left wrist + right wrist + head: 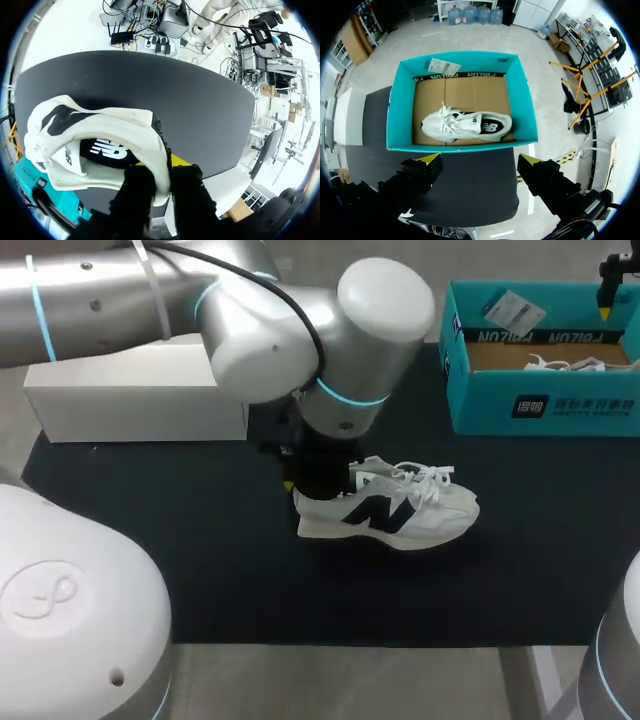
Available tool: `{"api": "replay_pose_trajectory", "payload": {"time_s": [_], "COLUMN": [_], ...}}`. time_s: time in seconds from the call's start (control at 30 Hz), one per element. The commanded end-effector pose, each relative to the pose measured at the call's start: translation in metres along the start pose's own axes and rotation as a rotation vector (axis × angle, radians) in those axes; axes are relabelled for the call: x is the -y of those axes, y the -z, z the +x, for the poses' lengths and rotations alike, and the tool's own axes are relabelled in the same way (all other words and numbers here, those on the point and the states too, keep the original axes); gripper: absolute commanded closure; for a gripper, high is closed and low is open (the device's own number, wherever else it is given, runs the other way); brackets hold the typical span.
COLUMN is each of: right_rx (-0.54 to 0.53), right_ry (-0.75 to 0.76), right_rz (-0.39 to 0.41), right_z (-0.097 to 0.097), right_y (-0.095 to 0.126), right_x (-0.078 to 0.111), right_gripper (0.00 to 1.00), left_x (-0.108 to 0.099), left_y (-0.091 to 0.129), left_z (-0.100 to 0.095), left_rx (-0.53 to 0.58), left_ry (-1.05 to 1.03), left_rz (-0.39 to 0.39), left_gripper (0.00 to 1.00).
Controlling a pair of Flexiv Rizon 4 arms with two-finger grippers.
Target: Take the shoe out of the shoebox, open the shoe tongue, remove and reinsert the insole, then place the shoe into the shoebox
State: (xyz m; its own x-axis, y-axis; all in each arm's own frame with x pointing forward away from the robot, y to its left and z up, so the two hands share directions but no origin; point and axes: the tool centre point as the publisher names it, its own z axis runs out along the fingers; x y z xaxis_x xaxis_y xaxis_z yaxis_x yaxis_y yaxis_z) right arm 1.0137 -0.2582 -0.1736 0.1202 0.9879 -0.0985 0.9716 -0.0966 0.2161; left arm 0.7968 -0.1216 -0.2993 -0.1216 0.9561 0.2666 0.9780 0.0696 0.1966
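White shoe (410, 512) is clamped at its heel by the left gripper (161, 166) (right gripper (480, 160) gapes over the shoebox (402, 107)).

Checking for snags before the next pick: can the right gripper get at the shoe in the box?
Probably yes. The right gripper hangs open above the box, which has no lid on, and the shoe sits upright inside with nothing over it.

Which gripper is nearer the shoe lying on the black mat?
Left. The left gripper clamps the shoe at its heel; the right gripper hovers above the shoebox, well away.
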Motion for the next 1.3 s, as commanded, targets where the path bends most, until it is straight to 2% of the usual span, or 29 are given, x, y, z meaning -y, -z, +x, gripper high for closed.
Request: {"api": "replay_pose_trajectory", "payload": {"time_s": [0.03, 0.4, 0.73, 0.9, 0.93, 0.97, 1.0, 1.17, 1.3], "right_rx": [0.000, 0.000, 0.000, 0.000, 0.000, 0.000, 0.000, 0.000, 0.000], "right_ry": [-0.001, -0.001, -0.001, -0.001, -0.001, -0.001, -0.001, -0.001, -0.001], "right_rz": [-0.002, -0.002, -0.002, -0.002, -0.002, -0.002, -0.002, -0.002, -0.002], "right_z": [0.000, 0.000, 0.000, 0.000, 0.000, 0.000, 0.000, 0.000, 0.000], "right_y": [0.000, 0.000, 0.000, 0.000, 0.000, 0.000, 0.000, 0.000, 0.000], "right_x": [0.001, 0.001, 0.001, 0.001, 0.001, 0.001, 0.001, 0.001, 0.001], "right_gripper": [0.00, 0.00, 0.00, 0.00, 0.00, 0.00, 0.00, 0.00, 0.00], "left_x": [-0.003, -0.006, -0.006, 0.002, 0.003, 0.005, 0.005, 0.008, 0.009], "left_y": [-0.023, -0.051, -0.065, -0.069, -0.068, -0.066, -0.064, -0.041, -0.020], "left_z": [-0.019, -0.036, -0.046, -0.046, -0.045, -0.043, -0.041, -0.029, -0.021], "left_rx": [-0.023, -0.012, -0.003, -0.021, -0.024, -0.026, -0.025, 0.003, 0.040], "left_ry": [-0.008, -0.007, 0.028, 0.003, -0.004, -0.007, -0.013, -0.024, 0.012], "left_rz": [0.016, 0.048, 0.089, 0.094, 0.099, 0.100, 0.101, 0.119, 0.169], "left_gripper": [1.00, 1.00, 1.00, 1.00, 0.73, 0.07, 0.00, 0.00, 0.00]}}
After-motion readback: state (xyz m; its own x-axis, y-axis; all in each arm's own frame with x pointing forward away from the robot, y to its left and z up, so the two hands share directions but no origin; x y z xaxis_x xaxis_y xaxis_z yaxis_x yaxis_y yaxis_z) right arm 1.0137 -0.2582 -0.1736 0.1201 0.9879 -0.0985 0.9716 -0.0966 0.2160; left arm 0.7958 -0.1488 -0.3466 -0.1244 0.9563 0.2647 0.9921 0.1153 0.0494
